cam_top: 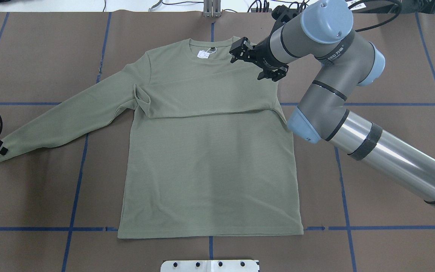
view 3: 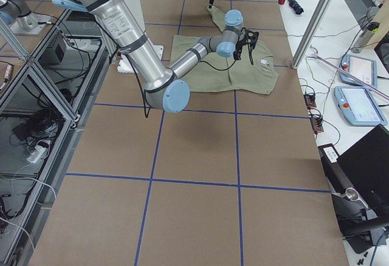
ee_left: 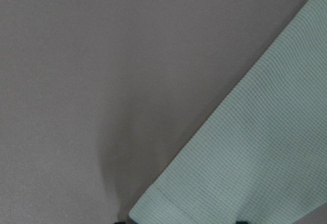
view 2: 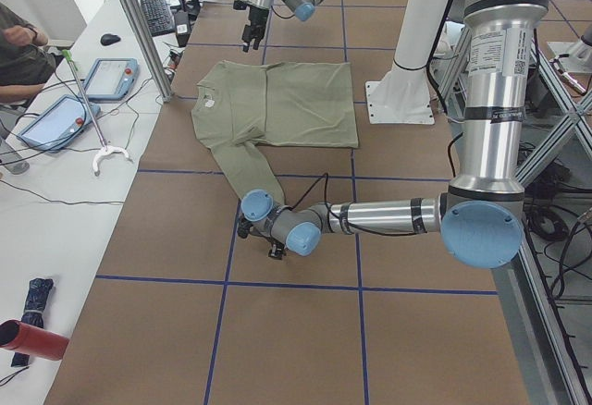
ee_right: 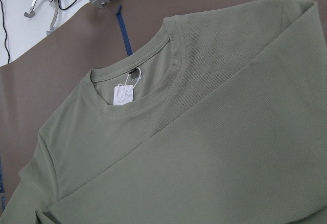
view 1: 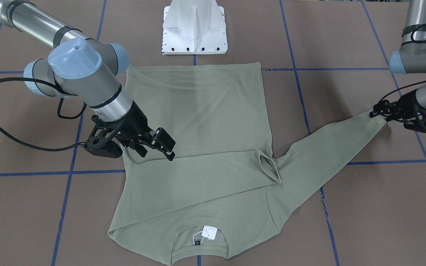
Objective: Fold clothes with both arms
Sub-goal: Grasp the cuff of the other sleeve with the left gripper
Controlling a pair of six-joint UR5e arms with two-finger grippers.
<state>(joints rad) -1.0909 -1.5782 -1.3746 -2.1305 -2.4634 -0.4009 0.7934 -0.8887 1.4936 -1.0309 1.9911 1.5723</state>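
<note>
The brown table [cam_top: 32,189] is the biggest thing here. It has blue tape lines [cam_top: 77,181] on it. The green shirt [cam_top: 210,170] lies flat in the middle. Seen from above, its neck is at 12 o'clock and its bottom edge is at 6 o'clock.

The right arm [cam_top: 353,124] comes in from 4 o'clock. The left arm [view 1: 420,55] sits out past 9 o'clock.

The folded sleeve [cam_top: 210,102] lies across the chest, so that fold looks done. The straight sleeve [cam_top: 70,121] sticks out toward 8 o'clock, flat on the table. I think the step now is folding this second sleeve.

The right gripper [cam_top: 255,62] hangs over the shoulder at 1 o'clock. Its fingers are apart and hold nothing. The left gripper [view 1: 377,112] is right at the cuff [ee_left: 204,203]. Its fingers are not pinching the cuff yet.

Next, the left gripper needs a firm pinch on the cuff. Then it should lift the cuff and carry it toward 3 o'clock, to lay it over the chest. The right gripper may need to move away first.

A white tag [cam_top: 203,53] on a string sits inside the neck, by a small dark label [view 1: 197,241]. The label's writing is too small to read. A grey band [cam_top: 334,56] on the right arm has white writing, but I cannot read it.
</note>
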